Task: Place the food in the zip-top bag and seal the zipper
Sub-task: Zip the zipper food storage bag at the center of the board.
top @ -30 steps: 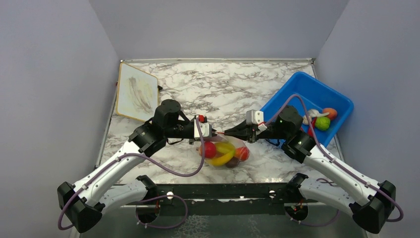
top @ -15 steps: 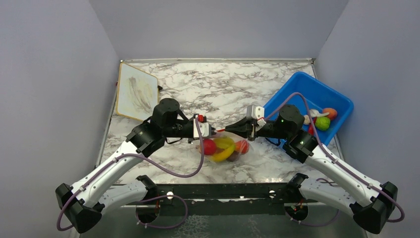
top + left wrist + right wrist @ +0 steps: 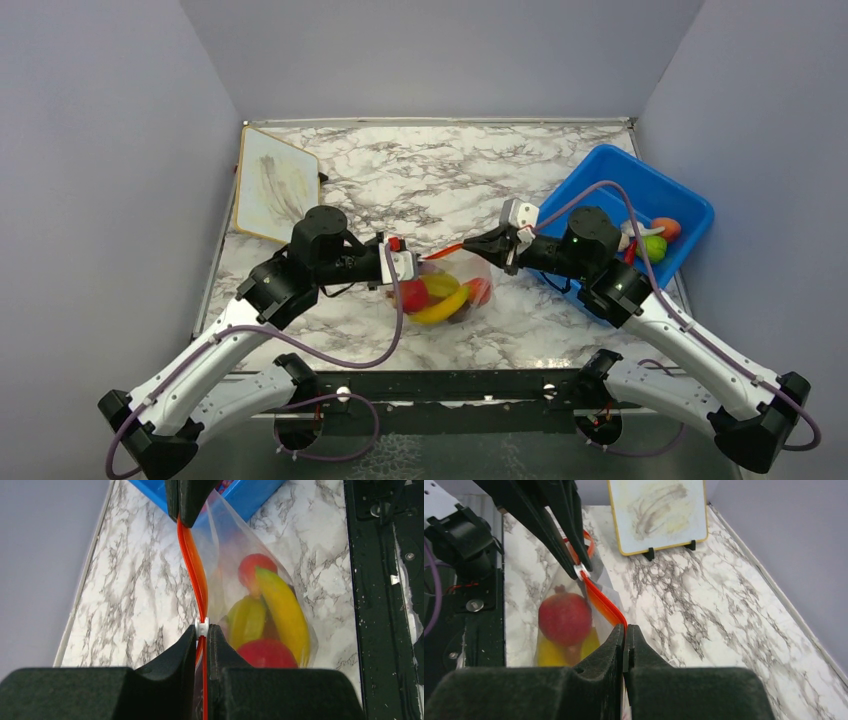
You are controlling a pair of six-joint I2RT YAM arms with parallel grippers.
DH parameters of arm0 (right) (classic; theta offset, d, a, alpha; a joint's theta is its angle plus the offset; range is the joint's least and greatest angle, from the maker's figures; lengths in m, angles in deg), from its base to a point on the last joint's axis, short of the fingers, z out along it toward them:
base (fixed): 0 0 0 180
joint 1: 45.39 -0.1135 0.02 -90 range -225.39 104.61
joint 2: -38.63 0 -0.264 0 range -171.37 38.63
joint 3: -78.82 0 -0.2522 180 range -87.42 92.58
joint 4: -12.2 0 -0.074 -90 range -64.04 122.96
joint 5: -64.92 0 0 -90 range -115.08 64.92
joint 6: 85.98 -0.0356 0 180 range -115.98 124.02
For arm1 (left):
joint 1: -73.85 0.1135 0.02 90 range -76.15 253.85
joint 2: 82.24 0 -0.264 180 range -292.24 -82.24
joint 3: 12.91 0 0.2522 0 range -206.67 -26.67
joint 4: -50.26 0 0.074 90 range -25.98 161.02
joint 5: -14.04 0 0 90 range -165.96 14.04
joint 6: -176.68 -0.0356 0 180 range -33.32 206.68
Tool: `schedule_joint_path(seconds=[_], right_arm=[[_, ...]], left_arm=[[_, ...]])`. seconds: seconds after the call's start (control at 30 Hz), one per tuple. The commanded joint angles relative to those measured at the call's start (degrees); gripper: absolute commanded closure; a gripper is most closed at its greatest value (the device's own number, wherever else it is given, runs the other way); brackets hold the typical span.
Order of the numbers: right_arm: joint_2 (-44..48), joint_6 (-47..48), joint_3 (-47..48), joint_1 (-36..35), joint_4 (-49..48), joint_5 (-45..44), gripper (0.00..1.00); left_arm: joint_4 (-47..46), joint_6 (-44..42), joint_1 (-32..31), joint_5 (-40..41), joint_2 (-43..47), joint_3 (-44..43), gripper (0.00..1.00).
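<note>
Mid-frame in the top view, the zip-top bag (image 3: pixel 452 288) holding the food (image 3: pixel 440 300) hangs from its zipper (image 3: pixel 445 250), stretched longer now that the left gripper (image 3: pixel 410 262), pinching it at the white slider (image 3: pixel 201 626), has drawn leftward from the right gripper (image 3: pixel 487 243) clamping the other end, so sealing looks underway.

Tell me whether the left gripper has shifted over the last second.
Yes. The left gripper, shut on the zipper, has slid left in the top view, toward the small whiteboard and away from the blue bin.
</note>
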State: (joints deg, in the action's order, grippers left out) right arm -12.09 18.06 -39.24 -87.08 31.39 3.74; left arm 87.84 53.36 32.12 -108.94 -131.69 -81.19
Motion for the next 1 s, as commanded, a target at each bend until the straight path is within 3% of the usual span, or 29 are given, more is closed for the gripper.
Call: schedule_joint_path(seconds=[0.0, 0.3, 0.97], right_arm=[[0.59, 2.04, 2.43, 0.56, 2.30, -10.80, 0.99], [3.47, 3.05, 0.39, 0.93, 0.16, -25.22, 0.99], [7.47, 0.05, -2.35, 4.95, -3.25, -33.03, 0.99]], left_arm=[[7.05, -1.46, 0.25, 6.48, 2.73, -0.91, 1.00], [8.40, -2.93, 0.17, 8.91, 4.35, 0.05, 1.00], [14.74, -4.31, 0.23, 17.44, 12.50, 3.73, 1.00]])
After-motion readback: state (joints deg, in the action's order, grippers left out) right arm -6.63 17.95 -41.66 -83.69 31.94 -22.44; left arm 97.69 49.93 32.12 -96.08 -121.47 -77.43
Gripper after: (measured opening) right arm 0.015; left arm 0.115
